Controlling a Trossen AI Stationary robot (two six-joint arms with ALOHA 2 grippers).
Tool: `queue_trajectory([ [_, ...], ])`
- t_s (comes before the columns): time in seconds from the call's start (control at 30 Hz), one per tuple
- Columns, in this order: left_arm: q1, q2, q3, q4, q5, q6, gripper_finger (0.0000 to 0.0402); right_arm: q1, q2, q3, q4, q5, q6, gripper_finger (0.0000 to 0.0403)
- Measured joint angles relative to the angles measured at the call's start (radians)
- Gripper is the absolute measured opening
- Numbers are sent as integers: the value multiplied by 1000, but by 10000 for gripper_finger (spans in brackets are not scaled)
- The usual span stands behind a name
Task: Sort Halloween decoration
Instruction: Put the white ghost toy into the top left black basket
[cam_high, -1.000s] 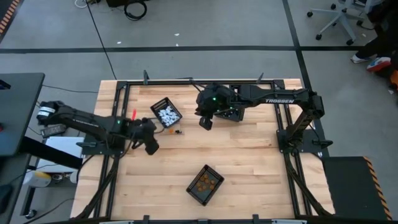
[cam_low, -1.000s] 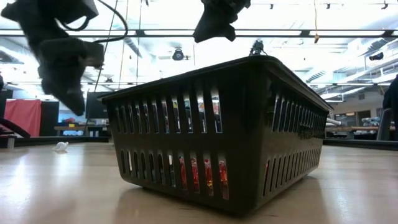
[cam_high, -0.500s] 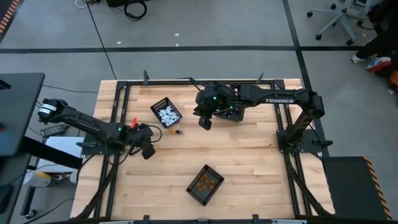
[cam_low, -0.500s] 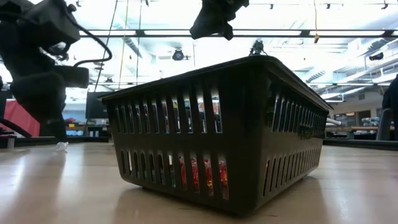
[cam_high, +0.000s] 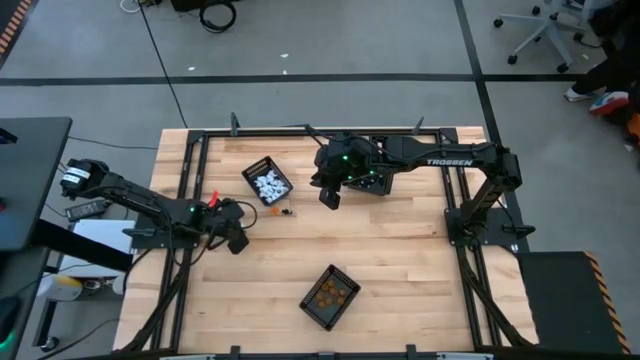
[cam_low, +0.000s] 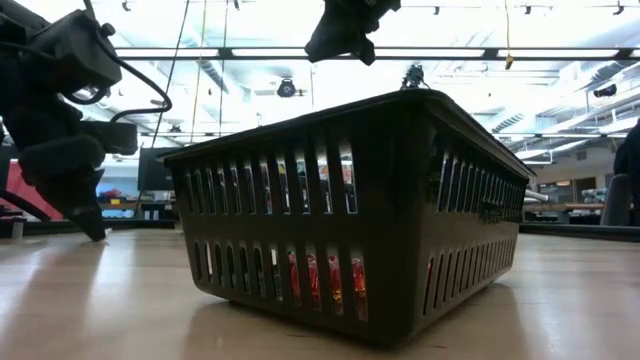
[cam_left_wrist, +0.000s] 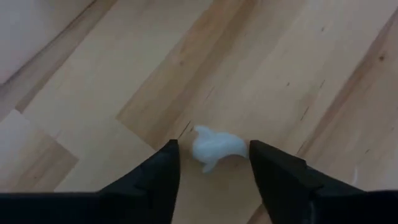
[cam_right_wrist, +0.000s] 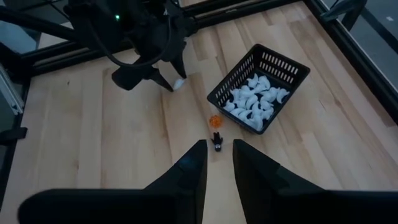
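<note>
My left gripper (cam_left_wrist: 212, 149) stands open near the table's left side (cam_high: 238, 243), tipped steeply down. One finger is on each side of a small white trinket (cam_left_wrist: 214, 149) that lies on the wood, also seen in the right wrist view (cam_right_wrist: 179, 83). I see no touch. My right gripper (cam_right_wrist: 217, 155) hangs high over the far middle of the table (cam_high: 330, 198), its fingers slightly apart with nothing between them. Below it an orange trinket (cam_right_wrist: 215, 120) and a black trinket (cam_right_wrist: 217, 140) lie on the wood.
A black basket of white trinkets (cam_high: 268, 182) stands a little left of centre, toward the far side. A basket with orange trinkets (cam_high: 330, 296) sits toward the near edge and fills the low view (cam_low: 350, 210). A third basket (cam_high: 372, 183) is under the right arm. A black frame (cam_high: 190, 200) borders the table.
My left gripper has sunk to the tabletop and drawn a little toward the table's left edge. It now stands over the white trinket, which has stayed where it lay. The right arm has kept still.
</note>
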Motion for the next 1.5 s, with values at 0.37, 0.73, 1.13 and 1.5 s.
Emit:
queue_trajectory([
  [0.37, 0, 0, 0, 30, 36, -62, 110, -1, 0, 0, 0, 1, 2, 83],
  [0.73, 0, 3, 40, 39, 56, -79, 101, -4, -3, 0, -13, 27, 1, 83],
  [1.13, -1, 2, 41, 112, 36, -22, 110, -6, -3, 0, -16, -6, -2, 83],
  [1.5, 0, 3, 41, 139, 18, 138, 202, -3, -4, 0, -16, -26, 6, 83],
])
